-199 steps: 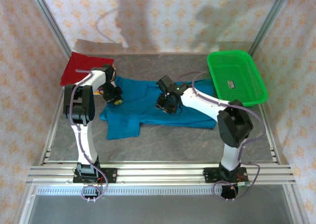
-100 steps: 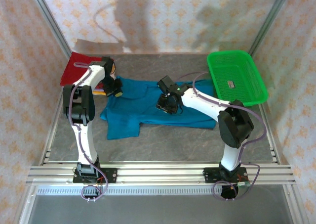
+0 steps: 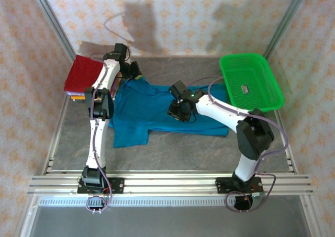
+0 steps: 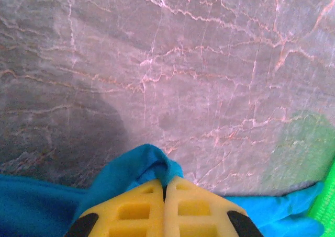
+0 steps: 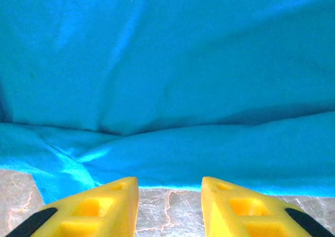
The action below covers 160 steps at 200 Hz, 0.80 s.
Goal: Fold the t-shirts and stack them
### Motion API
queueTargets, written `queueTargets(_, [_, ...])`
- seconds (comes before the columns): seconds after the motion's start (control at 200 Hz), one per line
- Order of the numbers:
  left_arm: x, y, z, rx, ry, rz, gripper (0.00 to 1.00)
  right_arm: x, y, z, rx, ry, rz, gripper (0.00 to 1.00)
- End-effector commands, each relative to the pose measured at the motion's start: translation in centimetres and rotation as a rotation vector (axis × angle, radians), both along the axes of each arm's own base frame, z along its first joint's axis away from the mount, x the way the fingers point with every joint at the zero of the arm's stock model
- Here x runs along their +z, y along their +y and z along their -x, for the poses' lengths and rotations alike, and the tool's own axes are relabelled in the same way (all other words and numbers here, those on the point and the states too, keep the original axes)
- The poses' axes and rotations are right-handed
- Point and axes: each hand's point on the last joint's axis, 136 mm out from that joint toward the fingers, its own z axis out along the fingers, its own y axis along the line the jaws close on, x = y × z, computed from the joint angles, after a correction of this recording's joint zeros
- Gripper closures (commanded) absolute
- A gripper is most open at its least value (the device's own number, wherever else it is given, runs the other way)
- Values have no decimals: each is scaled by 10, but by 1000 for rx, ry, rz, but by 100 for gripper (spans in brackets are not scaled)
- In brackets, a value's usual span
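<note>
The teal-blue t-shirt (image 3: 149,109) lies spread across the middle of the table. My left gripper (image 3: 134,72) reaches to the shirt's far left corner and is shut on a pinch of the teal cloth (image 4: 137,169), which bunches just past its yellow fingertips (image 4: 131,205). My right gripper (image 3: 178,110) hovers low over the shirt's middle, open with nothing between its fingers (image 5: 112,203); the shirt's hem (image 5: 172,153) lies right ahead of them. A folded dark red shirt (image 3: 81,74) tops a stack at the back left, with an orange and yellow edge (image 3: 77,96) showing under it.
A green mesh basket (image 3: 250,82) stands at the back right, and its edge (image 4: 327,205) shows in the left wrist view. Bare grey marble table (image 3: 183,148) lies in front of the shirt. Patterned walls and metal posts close in the back and sides.
My left arm has swung from the shirt's left edge toward the back of the table, drawing the pinched corner of the teal shirt with it. The right gripper has barely moved.
</note>
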Motion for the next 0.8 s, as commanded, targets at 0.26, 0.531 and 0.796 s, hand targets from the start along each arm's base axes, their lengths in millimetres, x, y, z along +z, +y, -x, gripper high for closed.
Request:
queueTargets(0.26, [129,21,-58,241,-446,23,98,6,-11,11,-1,-3,-6,63])
queueTargets(0.531, [135,23,-25,163,-389,-27,57,-5,5,19,30,32,-33,63])
queueTargets(0.796, [100,53,139,7,-14,-307,57,-25,66,53,157,112,-47,63])
